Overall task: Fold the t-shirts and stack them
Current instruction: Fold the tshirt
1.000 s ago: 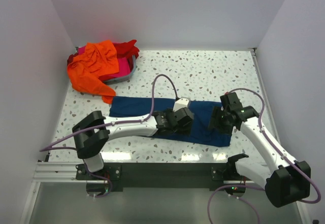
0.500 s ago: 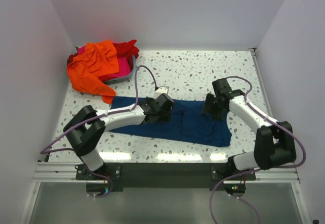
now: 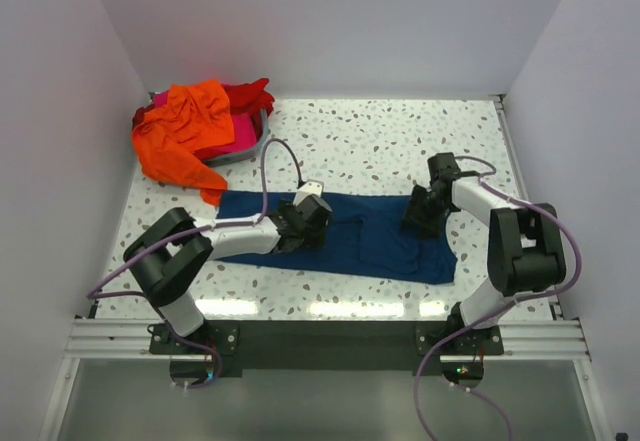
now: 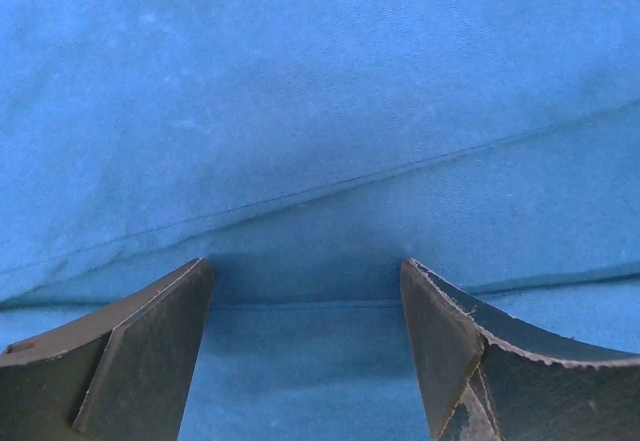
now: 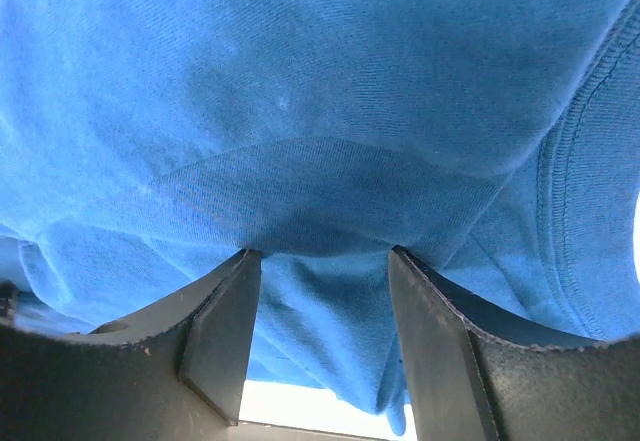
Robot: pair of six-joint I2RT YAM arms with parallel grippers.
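From above, the navy shirt [image 3: 365, 241] lies folded into a long band across the middle of the speckled table [image 3: 400, 141], running left to right and a little lower at its right end. The left gripper [image 3: 305, 223] sits down on the band's left half and the right gripper [image 3: 417, 219] on its right half, near the far edge, the two well apart. At the back left corner a grey basket [image 3: 255, 146] holds the other shirts in a heap: the orange shirt [image 3: 185, 131] is draped over its left side and spills onto the table, its lowest tip just beside the navy band's far left corner, the red shirt [image 3: 255, 96] shows at the back, and a strip of the pink shirt [image 3: 235, 143] shows underneath. In the left wrist view, the left gripper [image 4: 305, 266] is spread wide, its dark fingers [image 4: 150, 351] clear of each other with flat cloth filling everything beyond (it reads as a brighter blue up close); two stitched seams cross the cloth at a slant, and nothing is pinched. In the right wrist view, the right gripper [image 5: 322, 256] is partly spread, a soft bulge of cloth sitting in the gap between the tips, a ribbed band [image 5: 570, 161] curving down the right side, and a sliver of table showing at the bottom.
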